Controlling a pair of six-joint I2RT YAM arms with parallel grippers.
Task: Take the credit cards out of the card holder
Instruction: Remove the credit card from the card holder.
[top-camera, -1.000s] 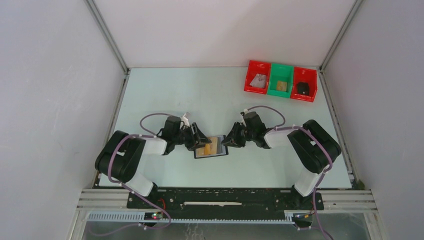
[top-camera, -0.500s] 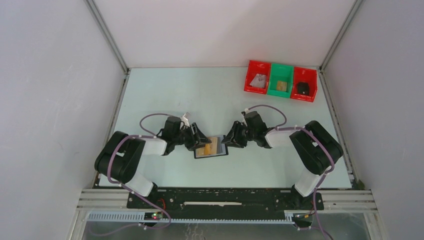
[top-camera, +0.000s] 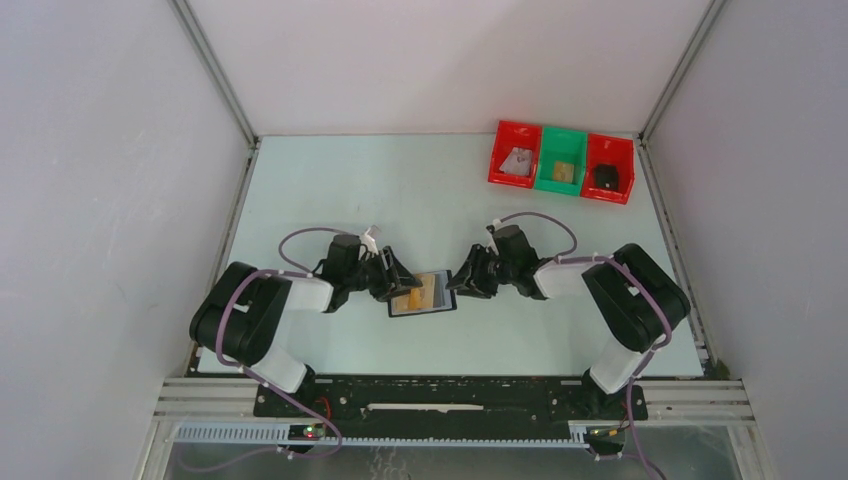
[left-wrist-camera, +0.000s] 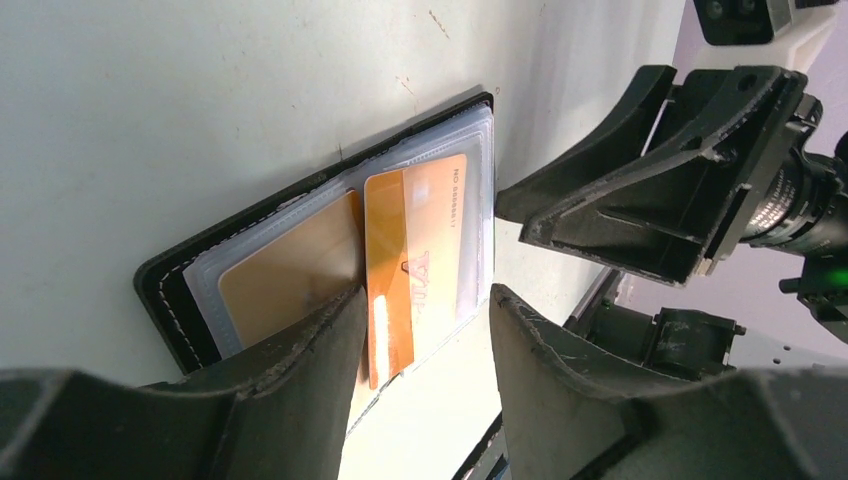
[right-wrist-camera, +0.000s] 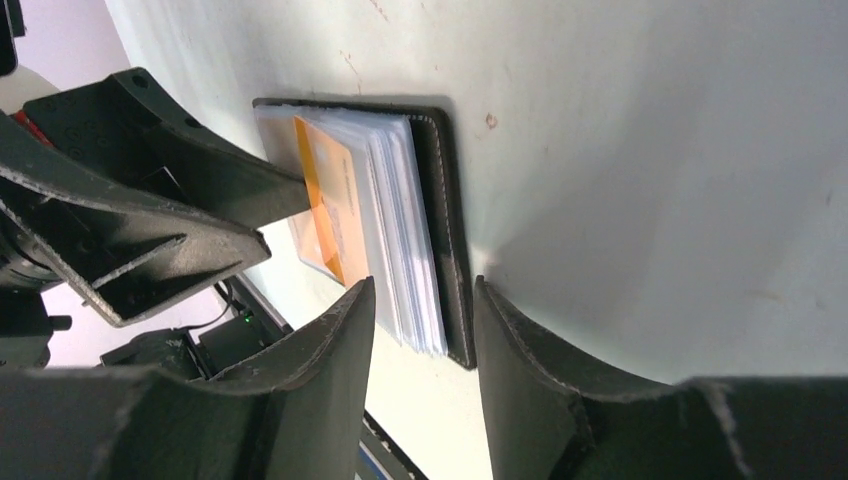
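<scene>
The black card holder (top-camera: 422, 295) lies open on the table between my two grippers. In the left wrist view its clear sleeves (left-wrist-camera: 300, 250) hold a tan card (left-wrist-camera: 285, 275), and an orange card (left-wrist-camera: 390, 280) sticks partway out at the fold. My left gripper (left-wrist-camera: 425, 300) is open, one fingertip (left-wrist-camera: 335, 315) resting on the tan card's sleeve beside the orange card. My right gripper (right-wrist-camera: 420, 305) is open, its jaws on either side of the holder's stacked sleeves (right-wrist-camera: 410, 230) and black cover edge (right-wrist-camera: 450, 230).
Three bins stand at the back right: a red one (top-camera: 499, 160) with a silvery card, a green one (top-camera: 545, 165) with a tan card, and a red one (top-camera: 625, 170) with a dark object. Grey walls enclose the table on three sides.
My right arm has shifted slightly to the right and nearer. The holder and my left gripper have stayed in place.
</scene>
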